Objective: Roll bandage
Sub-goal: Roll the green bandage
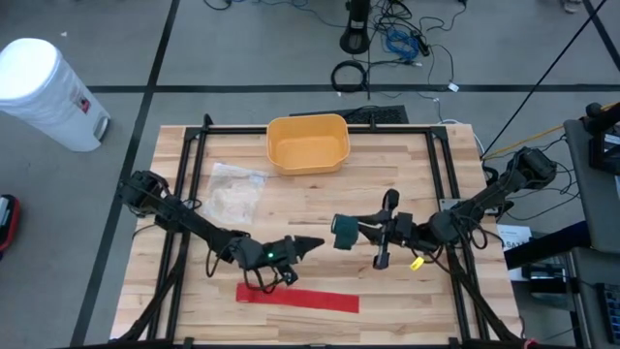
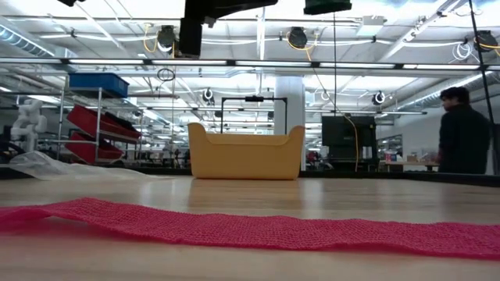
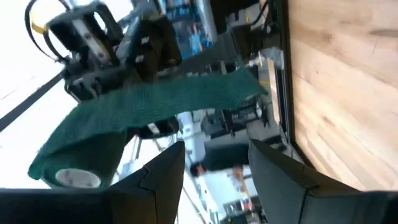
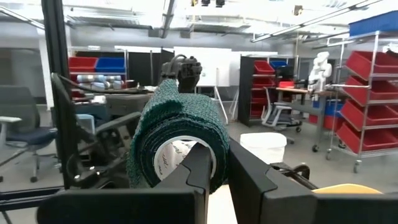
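Clamped on a green bandage roll (image 1: 344,232), the right gripper (image 1: 360,232) hangs above the middle of the wooden table (image 1: 407,165), seen from overhead. Opposite it, the left gripper (image 1: 308,243) points toward the roll from just beside it, its fingers parted and holding nothing. A red bandage strip (image 1: 297,299) lies flat along the table's near edge, below the left arm. A yellow bin (image 1: 308,145) sits at the far edge, and a clear plastic bag (image 1: 232,192) rests to its left.

From table height, the red bandage strip (image 2: 258,228) stretches across the foreground, the yellow bin (image 2: 245,153) stands behind it, and a person (image 2: 462,133) in dark clothing is in the room beyond.

Left wrist camera: the two dark fingers (image 3: 160,180) stand apart, and past them the green bandage roll (image 3: 93,144) trails a loose tail down toward the table.

Right wrist camera: the fingers (image 4: 252,177) pinch the green bandage roll (image 4: 177,140) at its cardboard core.
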